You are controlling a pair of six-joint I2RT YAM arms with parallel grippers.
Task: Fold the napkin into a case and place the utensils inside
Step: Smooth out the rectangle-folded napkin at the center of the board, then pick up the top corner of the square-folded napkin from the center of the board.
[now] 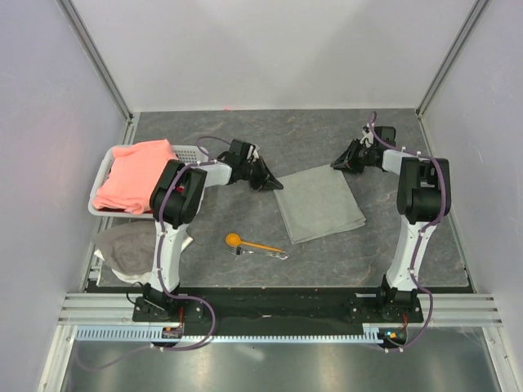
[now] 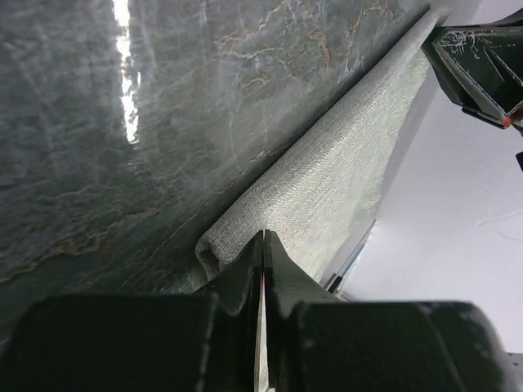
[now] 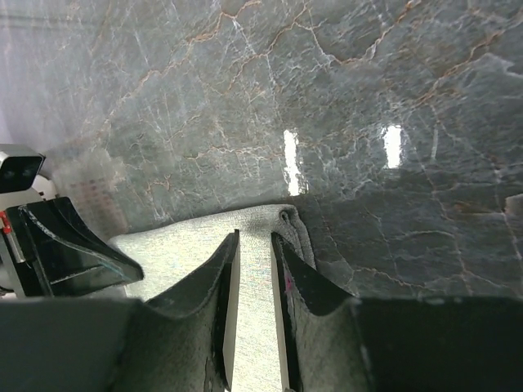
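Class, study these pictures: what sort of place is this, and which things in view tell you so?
Most likely a robotics lab test cell: a left arm and right arm bolted to a rail, plain panel walls closing in the table, and practice props like the napkin.

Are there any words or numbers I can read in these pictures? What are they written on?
Readable words, numbers or signs: none.
The napkin, orange spoon, pink cloth and white basket: all plain, with nothing written on them.
The small coloured tags by the arm bases: too small to read.
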